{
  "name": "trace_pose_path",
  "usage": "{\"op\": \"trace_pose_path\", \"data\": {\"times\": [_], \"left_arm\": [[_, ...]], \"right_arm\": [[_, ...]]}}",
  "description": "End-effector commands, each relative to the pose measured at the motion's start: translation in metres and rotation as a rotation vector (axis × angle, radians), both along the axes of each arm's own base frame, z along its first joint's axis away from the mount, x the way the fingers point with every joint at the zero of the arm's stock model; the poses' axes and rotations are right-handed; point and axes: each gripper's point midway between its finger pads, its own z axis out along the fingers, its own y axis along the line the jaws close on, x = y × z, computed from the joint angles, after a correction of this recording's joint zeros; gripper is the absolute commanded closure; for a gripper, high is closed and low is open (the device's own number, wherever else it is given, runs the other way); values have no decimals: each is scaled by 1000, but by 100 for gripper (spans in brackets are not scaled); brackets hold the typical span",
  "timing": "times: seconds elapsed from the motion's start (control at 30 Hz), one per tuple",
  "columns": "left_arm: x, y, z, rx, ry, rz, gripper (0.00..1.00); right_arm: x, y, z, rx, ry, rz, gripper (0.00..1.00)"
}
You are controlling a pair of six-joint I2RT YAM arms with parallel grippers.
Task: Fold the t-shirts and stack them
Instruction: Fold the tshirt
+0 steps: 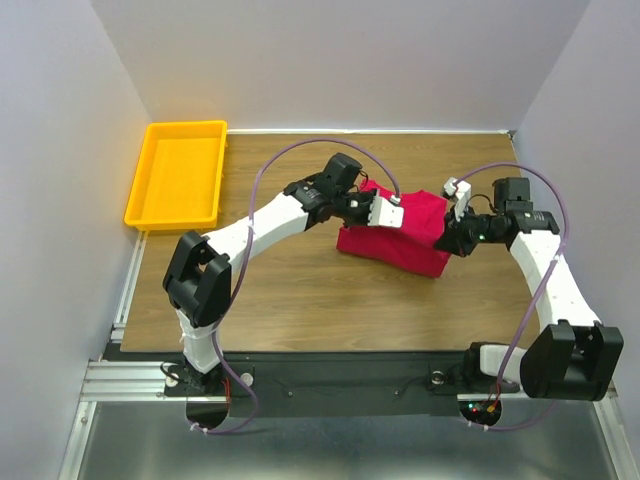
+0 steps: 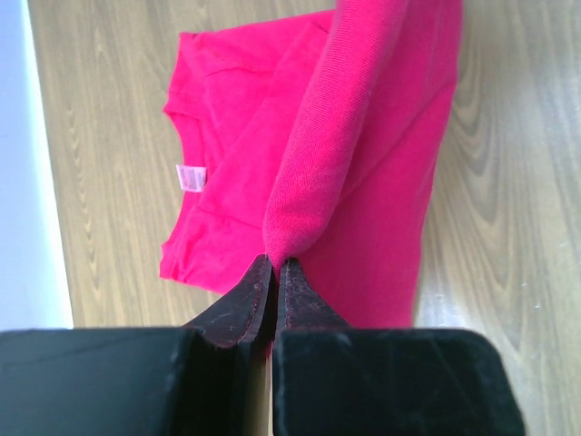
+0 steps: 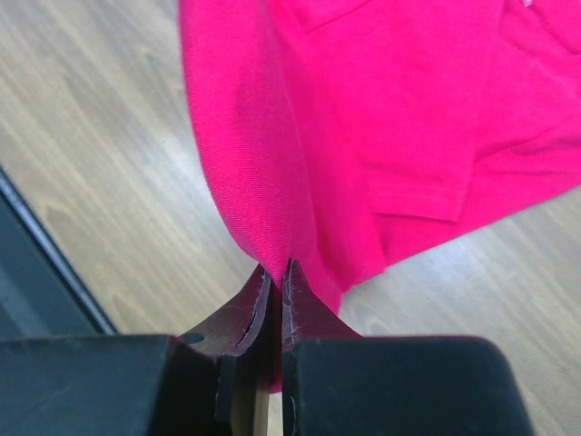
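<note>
One crimson-red t-shirt [image 1: 397, 235] lies partly folded on the wooden table, right of centre. My left gripper [image 1: 384, 209] is shut on a raised fold of it at its far left edge; the left wrist view shows the pinched cloth [image 2: 309, 195] above the flat shirt with its small white neck label [image 2: 190, 178]. My right gripper [image 1: 457, 204] is shut on the shirt's right edge; the right wrist view shows the fabric [image 3: 263, 173] hanging from the closed jaws, with a sleeve [image 3: 427, 195] lying below.
A yellow plastic tray [image 1: 150, 175] sits at the table's far left corner. Grey walls close in the left, back and right sides. A black strip and metal rail run along the near edge by the arm bases.
</note>
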Motion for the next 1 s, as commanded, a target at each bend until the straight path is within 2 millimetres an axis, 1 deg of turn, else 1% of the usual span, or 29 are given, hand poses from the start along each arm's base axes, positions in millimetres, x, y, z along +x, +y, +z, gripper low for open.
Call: {"op": "trace_pose_path", "data": {"times": [0.0, 0.07, 0.1, 0.13, 0.17, 0.27, 0.3, 0.43, 0.57, 0.6, 0.87, 0.97], "left_arm": [[15, -5, 35, -58, -79, -10, 100], [20, -5, 38, -64, -88, -7, 100], [23, -6, 38, -63, -93, -4, 100], [27, -7, 41, -69, -100, 0, 100], [29, -8, 39, -66, -99, -1, 100], [37, -12, 43, -75, -114, 1, 100], [39, -13, 40, -71, -110, 1, 100], [50, -18, 43, -81, -132, 3, 100], [60, -18, 42, -81, -141, 14, 100], [64, -17, 44, -83, -148, 25, 100], [79, -19, 59, -127, -210, 45, 100], [84, -22, 57, -132, -217, 50, 100]], "right_arm": [[33, -5, 22, -1, -89, -42, 100], [40, -5, 24, 4, -90, -46, 99], [44, -6, 22, 4, -79, -49, 99], [49, -7, 26, 6, -91, -56, 99], [52, -7, 27, 4, -94, -58, 99], [60, -9, 27, 6, -91, -66, 99], [63, -9, 31, 6, -100, -69, 99], [72, -11, 31, 7, -96, -80, 99], [79, -13, 33, 2, -100, -90, 99], [81, -13, 35, 3, -103, -92, 99], [89, -17, 35, -3, -99, -118, 99], [92, -19, 35, -10, -104, -129, 99]]}}
